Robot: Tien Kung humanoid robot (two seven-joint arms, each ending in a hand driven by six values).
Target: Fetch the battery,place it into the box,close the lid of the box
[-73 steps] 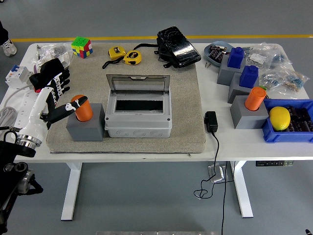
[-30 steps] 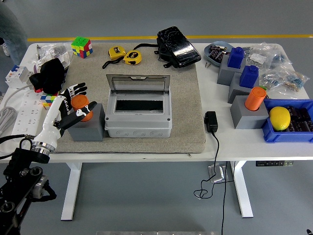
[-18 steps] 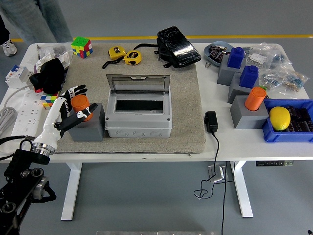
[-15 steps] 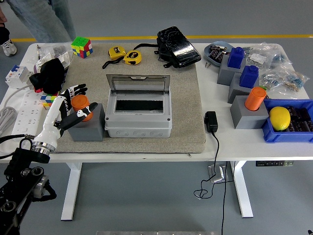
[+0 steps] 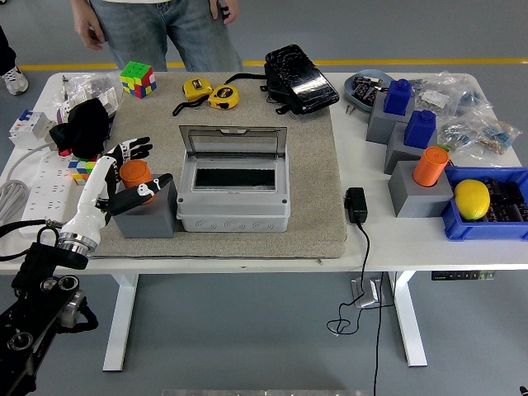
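An orange battery (image 5: 134,174) stands upright in a grey holder block (image 5: 153,217) at the mat's left edge. My left hand (image 5: 142,167) reaches in from the lower left and brackets it: the fingers (image 5: 137,149) are stretched out behind it and the thumb lies across its front right. The fingers look spread rather than clamped. The grey box (image 5: 233,200) sits just right of the block, its clear lid (image 5: 233,142) standing open at the back. My right arm is out of view.
A second orange battery (image 5: 430,165) and blue ones (image 5: 419,129) stand on grey blocks at the right, beside a blue bin (image 5: 487,224) holding a lemon. Tape measures, a black pouch, cubes and a power strip lie around. A person (image 5: 169,21) stands at the far side, hands hanging.
My left hand has moved right from beside the block to around the orange battery. A person has walked up to the table's far left side.
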